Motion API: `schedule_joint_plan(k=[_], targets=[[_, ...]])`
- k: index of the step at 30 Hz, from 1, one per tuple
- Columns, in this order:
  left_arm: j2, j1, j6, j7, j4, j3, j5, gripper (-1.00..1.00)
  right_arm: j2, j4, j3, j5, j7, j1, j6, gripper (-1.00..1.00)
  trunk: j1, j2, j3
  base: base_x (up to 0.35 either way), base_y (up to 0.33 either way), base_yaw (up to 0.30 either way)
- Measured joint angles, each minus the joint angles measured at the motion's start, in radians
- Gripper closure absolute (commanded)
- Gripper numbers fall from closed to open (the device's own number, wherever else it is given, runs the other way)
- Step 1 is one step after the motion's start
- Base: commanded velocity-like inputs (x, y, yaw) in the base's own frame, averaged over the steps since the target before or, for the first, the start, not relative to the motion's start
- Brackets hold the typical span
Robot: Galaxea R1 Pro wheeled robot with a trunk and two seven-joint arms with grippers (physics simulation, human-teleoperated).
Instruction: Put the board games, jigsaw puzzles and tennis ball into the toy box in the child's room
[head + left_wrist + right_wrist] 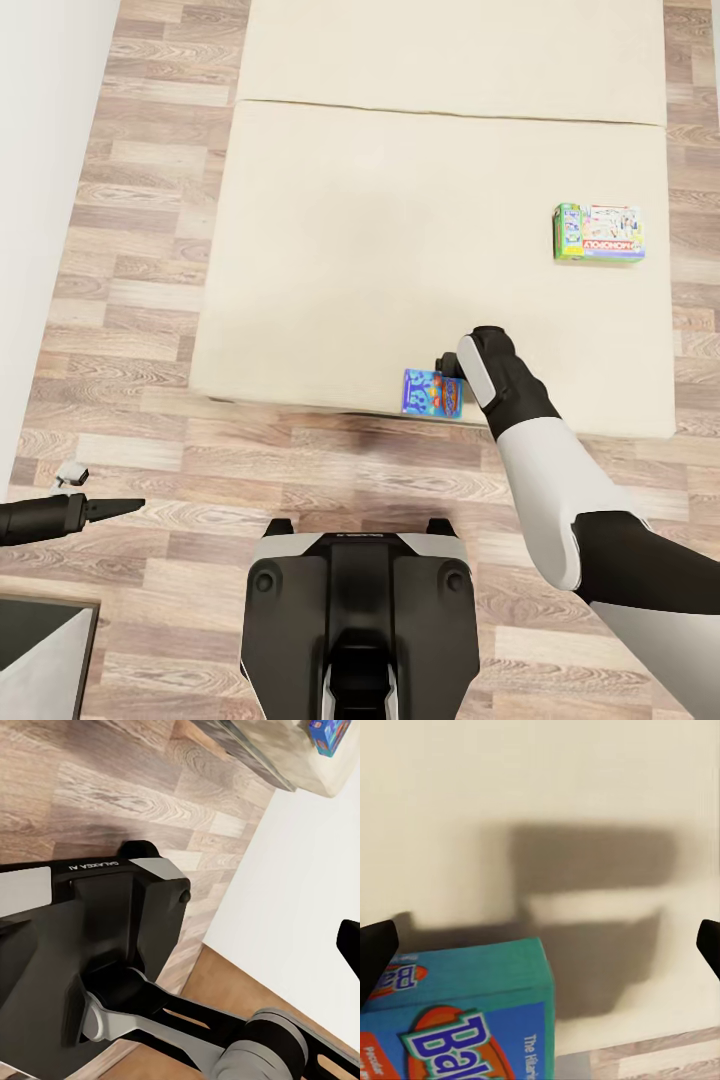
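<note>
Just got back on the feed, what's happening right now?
The robot stands at the foot of the bed. Its right tool is down at the mattress edge beside the blue board game, fingers spread wide and nothing gripped yet. A green and white board game lies farther up the bed. The left tool hangs over the floor, holding nothing.

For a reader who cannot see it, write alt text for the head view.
The robot's right gripper reaches down beside a blue board game at the near edge of a beige bed. A green and white board game lies farther off on the mattress, and the left gripper hangs over wooden floor.
</note>
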Motion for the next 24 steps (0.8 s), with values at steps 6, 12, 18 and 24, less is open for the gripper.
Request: schedule_joint_plan(k=[6, 12, 18, 24], targets=[[0.000, 0.000, 0.000, 0.000, 0.000, 0.000, 0.000, -1.00, 0.000, 0.001, 0.000, 0.000, 0.000, 0.000, -0.001, -1.00, 0.000, 0.000, 0.000, 0.000, 0.000, 0.000], [-0.006, 0.000, 0.000, 0.000, 0.000, 0.004, 0.000, -1.00, 0.007, 0.015, 0.001, 0.002, -0.002, 0.002, -0.013, -1.00, 0.000, 0.000, 0.000, 0.000, 0.000, 0.000], [-0.005, 0.000, 0.000, 0.000, 0.000, 0.003, 0.000, -1.00, 0.006, 0.015, 0.002, 0.002, -0.002, 0.003, -0.013, -1.00, 0.000, 0.000, 0.000, -0.003, 0.000, 0.000], [-0.003, 0.000, 0.000, 0.000, 0.000, 0.003, 0.000, -1.00, 0.003, 0.015, 0.003, 0.002, -0.002, 0.003, -0.013, -1.00, 0.000, 0.000, 0.000, -0.057, 0.000, 0.000]])
